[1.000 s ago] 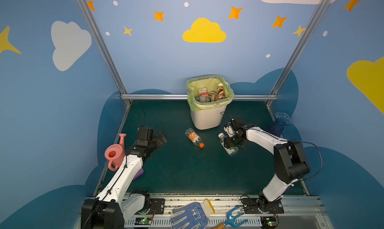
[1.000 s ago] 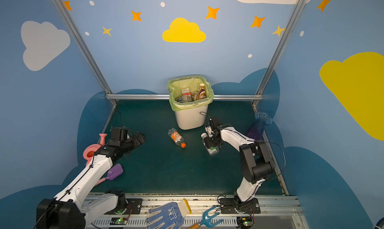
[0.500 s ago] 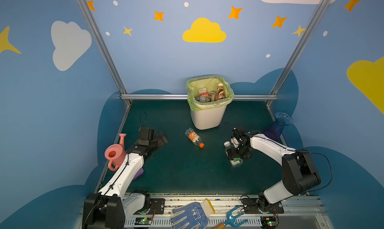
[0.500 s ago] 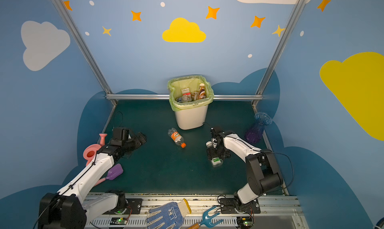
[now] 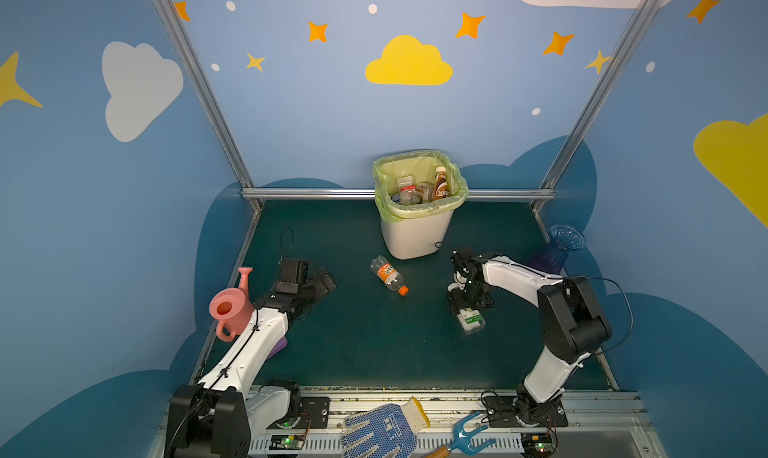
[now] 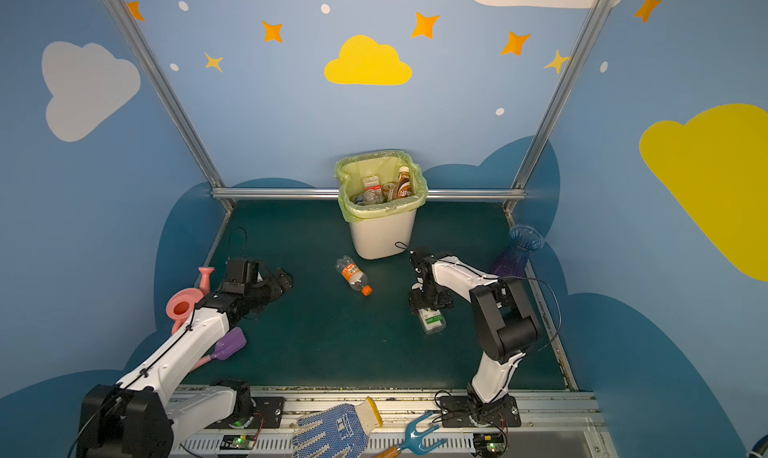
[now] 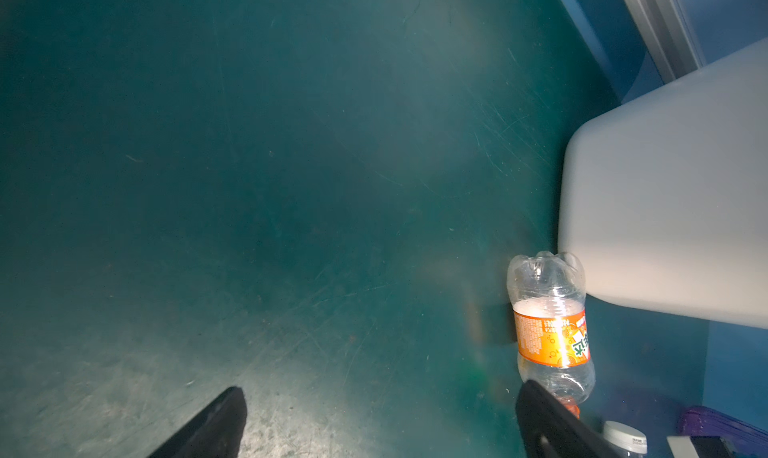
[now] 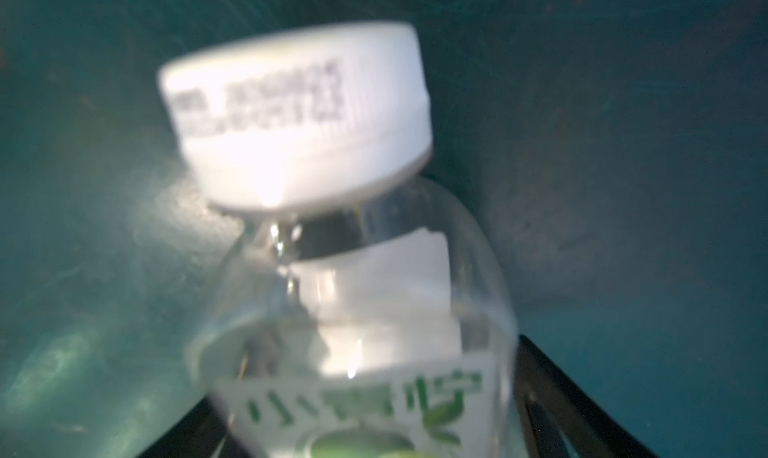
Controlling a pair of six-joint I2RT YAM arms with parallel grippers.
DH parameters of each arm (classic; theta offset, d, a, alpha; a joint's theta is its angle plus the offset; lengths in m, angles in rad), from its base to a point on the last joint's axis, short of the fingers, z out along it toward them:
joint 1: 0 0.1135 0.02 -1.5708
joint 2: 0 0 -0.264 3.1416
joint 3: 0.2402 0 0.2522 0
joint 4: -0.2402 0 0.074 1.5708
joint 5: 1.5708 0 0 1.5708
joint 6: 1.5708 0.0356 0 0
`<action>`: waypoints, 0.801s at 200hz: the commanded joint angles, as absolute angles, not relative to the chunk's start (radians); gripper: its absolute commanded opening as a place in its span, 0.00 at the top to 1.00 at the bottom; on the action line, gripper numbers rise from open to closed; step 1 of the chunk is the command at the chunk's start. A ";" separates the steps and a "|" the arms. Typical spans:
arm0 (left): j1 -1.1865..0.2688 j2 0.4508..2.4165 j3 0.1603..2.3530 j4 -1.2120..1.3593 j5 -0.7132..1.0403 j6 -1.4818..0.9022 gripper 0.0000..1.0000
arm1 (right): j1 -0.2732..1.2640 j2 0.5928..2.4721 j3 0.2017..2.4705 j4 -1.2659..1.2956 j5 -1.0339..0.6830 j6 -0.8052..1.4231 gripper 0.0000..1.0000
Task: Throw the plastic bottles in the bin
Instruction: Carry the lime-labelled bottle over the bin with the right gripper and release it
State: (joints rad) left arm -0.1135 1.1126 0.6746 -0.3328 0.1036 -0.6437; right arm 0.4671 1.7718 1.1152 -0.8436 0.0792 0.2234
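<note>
**Top views:** the bin stands at the middle of the worktop's far edge. Several bottles are already inside, one brown one standing up. The orange-label bottle lies on its side just in front of the bin's left corner, orange cap toward the near edge. The green-label bottle lies right of centre. The right gripper sits directly over it and covers its far part; clamped or only around it, cannot tell. The left gripper hangs low toward the left edge, spread wide and empty, well apart from both loose bottles. Both top views show the same layout: bin, orange-label bottle, green-label bottle.

**Left wrist:** both fingers are wide apart over bare worktop with nothing between them. The orange-label bottle lies beyond one fingertip, its base just beside the bin wall; contact is unclear.

**Right wrist:** the view is blurred. The green-label bottle fills the frame, white cap pointing away. A black finger shows on each side of the body. Whether they press on it cannot be told.
</note>
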 commanded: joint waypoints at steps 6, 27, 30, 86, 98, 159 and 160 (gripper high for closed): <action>-0.109 1.099 0.656 -0.342 0.085 -0.637 0.00 | 0.477 1.802 1.152 -0.882 0.108 0.213 0.23; -0.108 1.096 0.654 -0.344 0.083 -0.637 0.00 | 0.478 1.810 1.150 -0.885 0.107 0.212 0.38; -0.108 1.097 0.653 -0.344 0.083 -0.637 0.00 | 0.478 1.809 1.149 -0.885 0.106 0.212 0.40; -0.107 1.124 0.672 -0.333 0.093 -0.635 0.00 | 0.437 1.650 1.280 -0.922 0.094 0.181 0.47; -0.107 1.135 0.682 -0.329 0.098 -0.634 0.00 | 0.407 1.590 1.358 -0.938 0.083 0.161 0.47; -0.109 1.218 0.730 -0.308 0.179 -0.626 0.00 | 0.286 1.310 1.842 -0.711 0.099 0.116 0.46; -0.109 1.219 0.730 -0.307 0.180 -0.627 0.00 | 0.284 1.309 1.850 -0.706 0.097 0.117 0.46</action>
State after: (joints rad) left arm -0.1112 1.1900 0.6994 -0.3256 0.1303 -0.6430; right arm 0.3077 1.3800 1.7081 -0.8204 0.0998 0.1337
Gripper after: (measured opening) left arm 0.997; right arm 0.612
